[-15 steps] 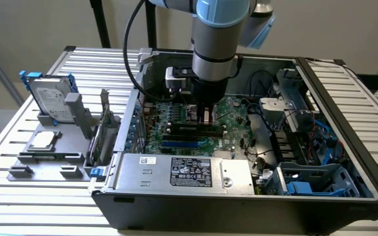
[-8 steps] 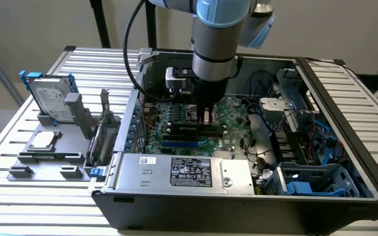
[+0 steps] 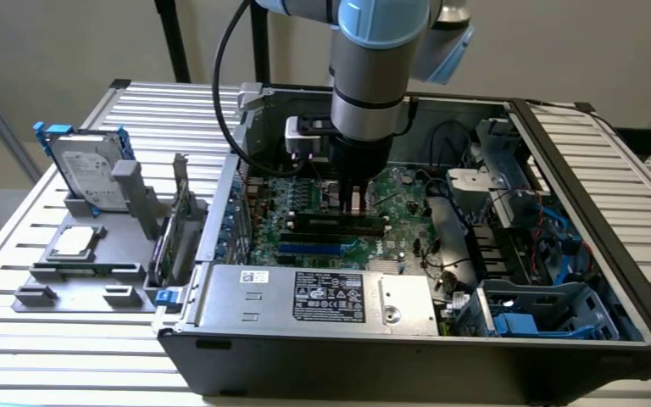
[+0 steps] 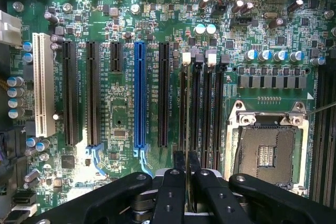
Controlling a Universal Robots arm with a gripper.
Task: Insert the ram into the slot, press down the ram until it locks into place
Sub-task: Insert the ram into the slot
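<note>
In the wrist view the ram (image 4: pixel 187 124) appears edge-on as a thin dark line, and my gripper (image 4: pixel 187 174) is shut on it between two black fingers (image 4: pixel 172 190). It stands upright along the outermost black slot (image 4: pixel 183 103) of several parallel memory sockets (image 4: pixel 206 114) with white end clips. Whether it touches or sits in that slot I cannot tell. In the exterior view the gripper (image 3: pixel 354 202) hangs straight down inside the open computer case, just over the black sockets (image 3: pixel 331 225) on the green motherboard (image 3: pixel 399 199).
A blue slot (image 4: pixel 139 95) and black expansion slots lie beside the memory sockets. An open CPU socket (image 4: pixel 268 150) is on their other side. The power supply (image 3: pixel 314 297), drive cages (image 3: pixel 541 309) and cables crowd the case. A hard drive (image 3: pixel 88 174) stands on a grey fixture outside.
</note>
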